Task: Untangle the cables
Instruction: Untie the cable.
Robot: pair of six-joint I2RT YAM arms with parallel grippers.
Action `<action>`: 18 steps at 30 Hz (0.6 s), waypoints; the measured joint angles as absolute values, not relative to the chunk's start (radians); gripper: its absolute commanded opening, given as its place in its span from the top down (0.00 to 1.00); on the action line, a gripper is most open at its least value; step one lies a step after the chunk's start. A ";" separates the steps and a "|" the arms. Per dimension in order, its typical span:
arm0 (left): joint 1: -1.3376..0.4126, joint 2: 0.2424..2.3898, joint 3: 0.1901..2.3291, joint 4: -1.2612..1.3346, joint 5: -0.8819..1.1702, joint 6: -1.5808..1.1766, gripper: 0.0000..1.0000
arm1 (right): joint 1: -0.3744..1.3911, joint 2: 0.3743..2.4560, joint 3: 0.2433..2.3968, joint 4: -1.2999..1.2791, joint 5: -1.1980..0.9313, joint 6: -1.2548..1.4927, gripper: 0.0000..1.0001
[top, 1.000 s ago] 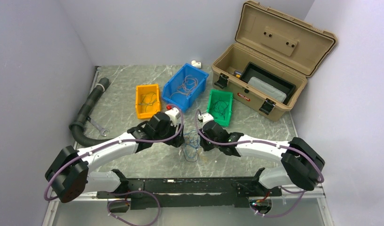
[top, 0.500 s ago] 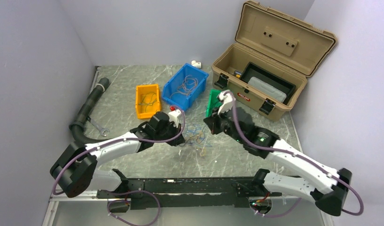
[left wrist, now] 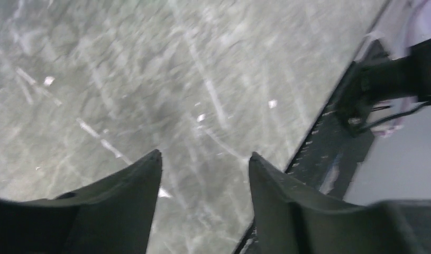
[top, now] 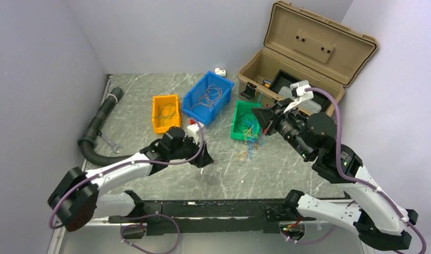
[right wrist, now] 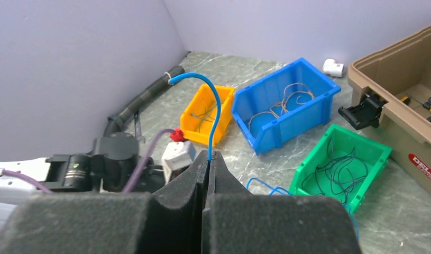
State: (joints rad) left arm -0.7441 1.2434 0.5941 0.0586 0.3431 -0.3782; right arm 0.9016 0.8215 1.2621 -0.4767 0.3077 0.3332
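My right gripper (right wrist: 209, 154) is clenched on a blue wire (right wrist: 216, 114) whose tip curls above the jaws, the other cables (top: 250, 138) hanging tangled below them, and with my left gripper (left wrist: 205, 159) spread and empty, I fear pulling simply lifts the knot or slips the strand.

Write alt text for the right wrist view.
The right gripper is shut on a blue wire that arcs up and left out of its grip. Beyond it sit an orange bin, a blue bin and a green bin, each holding thin wires, with a tan toolbox at right.
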 measured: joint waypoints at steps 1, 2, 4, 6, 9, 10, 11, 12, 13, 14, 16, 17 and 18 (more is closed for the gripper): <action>-0.748 1.208 0.590 0.070 0.353 -0.379 0.25 | 0.902 0.820 1.269 -0.480 0.310 0.331 1.00; -0.753 1.178 0.589 0.079 0.362 -0.369 0.24 | 0.902 0.820 1.273 -0.485 0.311 0.330 1.00; -0.770 1.113 0.590 0.117 0.365 -0.348 0.23 | 0.902 0.821 1.274 -0.496 0.311 0.329 1.00; -0.783 1.067 0.595 0.143 0.365 -0.321 0.24 | 0.902 0.821 1.273 -0.509 0.309 0.329 1.00; -0.793 1.035 0.615 0.174 0.346 -0.268 0.24 | 0.902 0.821 1.261 -0.521 0.294 0.329 1.00; -0.793 1.029 0.620 0.181 0.341 -0.253 0.24 | 0.902 0.822 1.255 -0.524 0.286 0.329 1.00; -0.793 1.023 0.624 0.191 0.334 -0.239 0.25 | 0.902 0.823 1.250 -0.524 0.278 0.329 1.00; -0.793 1.017 0.626 0.199 0.328 -0.224 0.25 | 0.902 0.825 1.247 -0.525 0.267 0.331 1.00; -0.793 1.011 0.631 0.199 0.316 -0.212 0.25 | 0.902 0.828 1.244 -0.525 0.257 0.332 1.00; -0.793 1.007 0.637 0.197 0.306 -0.201 0.25 | 0.902 0.832 1.242 -0.525 0.247 0.332 1.00; -0.794 0.997 0.656 0.191 0.278 -0.180 0.23 | 0.902 0.837 1.235 -0.525 0.226 0.333 1.00; -0.794 0.991 0.664 0.187 0.261 -0.172 0.23 | 0.902 0.839 1.232 -0.525 0.223 0.333 1.00; -0.794 0.984 0.673 0.179 0.251 -0.164 0.23 | 0.902 0.841 1.229 -0.525 0.216 0.334 1.00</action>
State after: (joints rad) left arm -0.7937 0.9844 0.6731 0.1787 0.2508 -0.1642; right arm 0.9016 0.8406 1.2293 -0.5251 0.2165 0.3336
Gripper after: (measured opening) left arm 0.767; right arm 0.011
